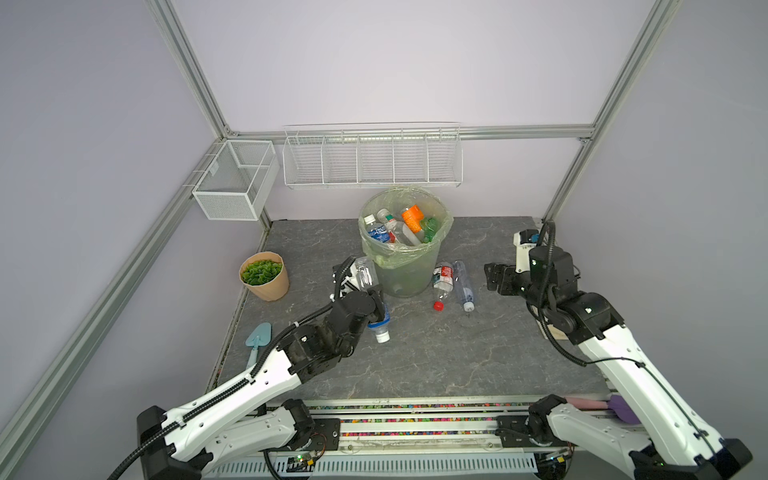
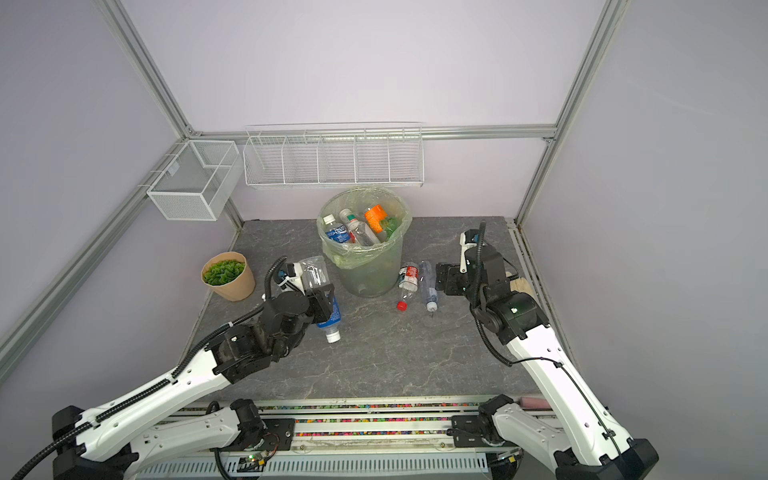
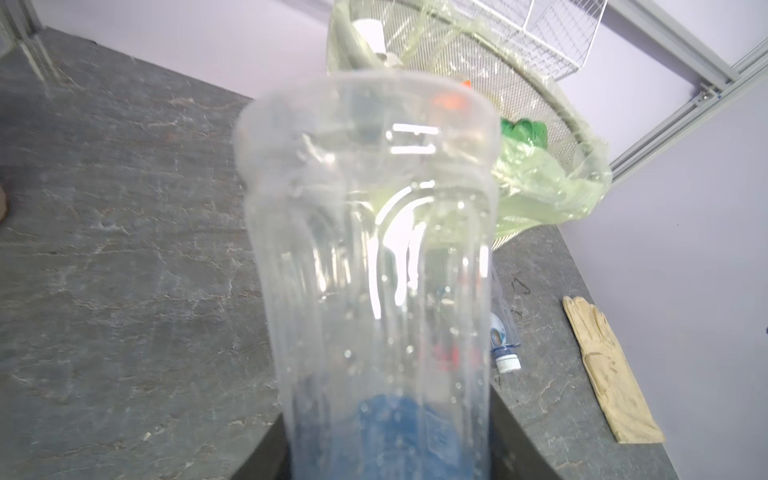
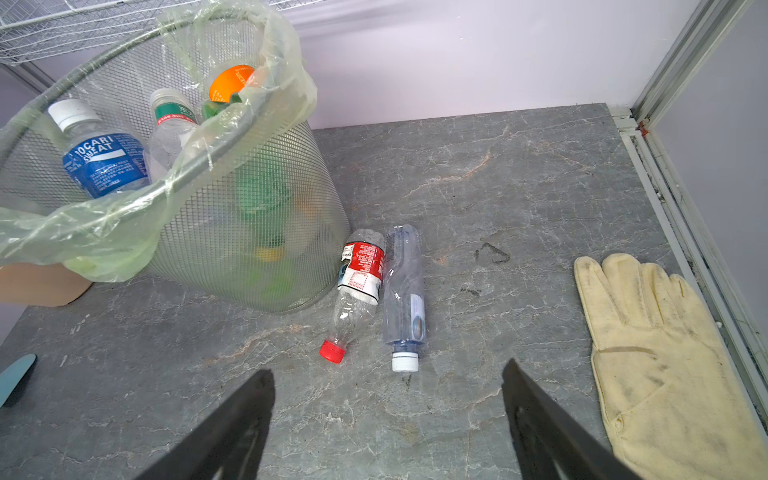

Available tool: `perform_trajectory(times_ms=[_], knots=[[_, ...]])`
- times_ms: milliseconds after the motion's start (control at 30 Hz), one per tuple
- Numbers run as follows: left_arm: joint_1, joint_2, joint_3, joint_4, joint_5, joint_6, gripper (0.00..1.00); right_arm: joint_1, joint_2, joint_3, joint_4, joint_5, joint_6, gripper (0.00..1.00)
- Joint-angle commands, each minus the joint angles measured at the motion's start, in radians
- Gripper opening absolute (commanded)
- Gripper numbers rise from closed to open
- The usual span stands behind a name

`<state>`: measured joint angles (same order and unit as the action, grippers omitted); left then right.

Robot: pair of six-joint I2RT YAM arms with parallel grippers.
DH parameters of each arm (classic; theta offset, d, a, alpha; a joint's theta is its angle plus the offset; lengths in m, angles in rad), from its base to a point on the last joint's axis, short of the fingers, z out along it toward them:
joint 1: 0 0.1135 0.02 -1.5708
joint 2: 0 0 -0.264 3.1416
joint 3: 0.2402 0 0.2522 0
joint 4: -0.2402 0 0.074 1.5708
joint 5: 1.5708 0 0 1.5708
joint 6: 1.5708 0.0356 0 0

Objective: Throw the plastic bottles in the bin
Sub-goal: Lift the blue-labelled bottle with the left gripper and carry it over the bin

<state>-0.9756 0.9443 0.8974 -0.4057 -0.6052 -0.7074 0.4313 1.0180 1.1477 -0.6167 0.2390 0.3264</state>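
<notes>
Grey marbled stone tops the desk (image 1: 436,357), boxed in by pale lilac walls and aluminium rails. Toward its back stands the bin (image 1: 409,276), a mesh bucket lined with a pale green bag. Several plastic bottles lie inside it, among them a blue-labelled bottle (image 1: 379,233), an orange bottle (image 1: 411,218) and a green bottle (image 1: 430,227).

Just left of the bin, the left fingers (image 2: 325,300) are clamped around a clear bottle (image 1: 366,272) with a blue label low on its body. It is tilted, with its base up beside the bin wall and its white cap (image 1: 382,335) pointing down at the desk. I cannot tell whether the cap touches the stone. In the left wrist view this bottle fills the middle of the picture.

Just right of the bin, two bottles lie side by side on the desk, caps toward the front. They are a red-labelled bottle (image 1: 442,279) with a red cap, close against the bin's foot, and a slim bottle (image 1: 463,286) with a white cap. Near them on the right, the right fingers (image 1: 496,277) are spread wide and hold nothing.

Farther out, a cream glove (image 4: 648,353) lies by the right edge. A tan plant pot (image 1: 264,276) and a pale blue trowel (image 1: 257,338) sit at the left. White wire baskets (image 1: 372,160) hang on the back wall.
</notes>
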Motion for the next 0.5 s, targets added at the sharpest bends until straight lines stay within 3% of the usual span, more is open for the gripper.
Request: perform_trajectory(times_ms=[0, 233, 467], knots=[[-0.003, -0.038, -0.004, 0.037, -0.087, 0.093, 0.20, -0.007, -0.015, -0.016, 0.015, -0.011, 0.016, 0.88], [0.001, -0.055, 0.060, 0.162, -0.139, 0.304, 0.20, -0.008, -0.015, -0.013, 0.014, -0.019, 0.014, 0.89], [0.056, 0.011, 0.187, 0.192, -0.055, 0.416, 0.20, -0.008, -0.013, -0.016, 0.011, -0.024, 0.010, 0.88]])
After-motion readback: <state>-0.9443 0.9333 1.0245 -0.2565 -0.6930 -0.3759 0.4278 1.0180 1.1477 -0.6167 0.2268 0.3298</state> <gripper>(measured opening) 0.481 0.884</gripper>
